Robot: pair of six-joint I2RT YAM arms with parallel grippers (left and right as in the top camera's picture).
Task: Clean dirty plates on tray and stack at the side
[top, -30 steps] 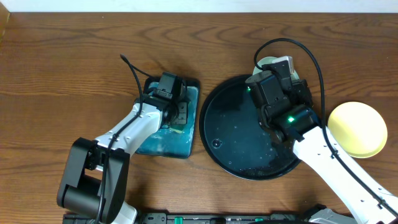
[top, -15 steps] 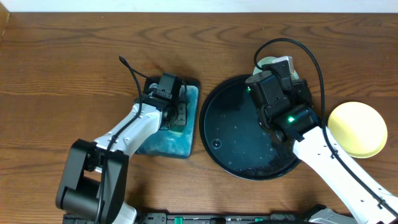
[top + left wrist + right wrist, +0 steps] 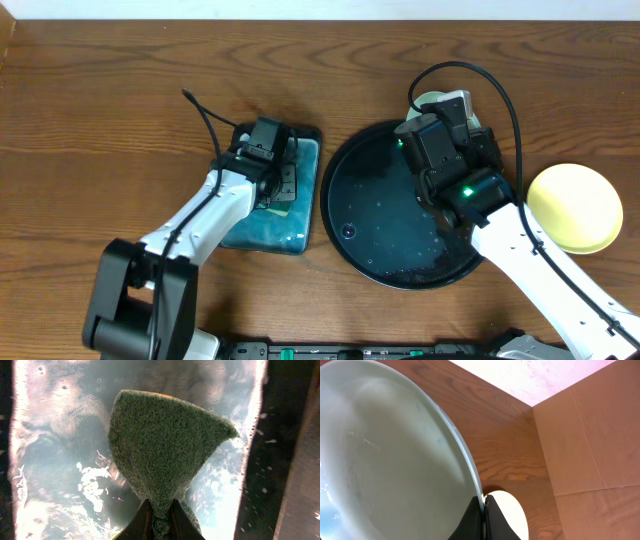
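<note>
Now right gripper (image 3: 483, 510) clamped on rim of pale plate (image 3: 385, 460), tilted at upper right edge of tray (image 3: 370, 220). Left gripper (image 3: 159, 521) pinches sponge (image 3: 165, 445) over basin (image 3: 262, 236), left of tray. Plate lies rightward of sponge.

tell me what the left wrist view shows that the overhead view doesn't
Only the left wrist view: the green scouring pad up close, pinched at its narrow end between the left jaws, with bright ripples on the water behind it. Only the overhead view: the black tray speckled with droplets, the yellow plate on the tabletop to its right, and the right arm holding a pale plate at the tray's far rim. Both: the basin of blue water under the left arm.
</note>
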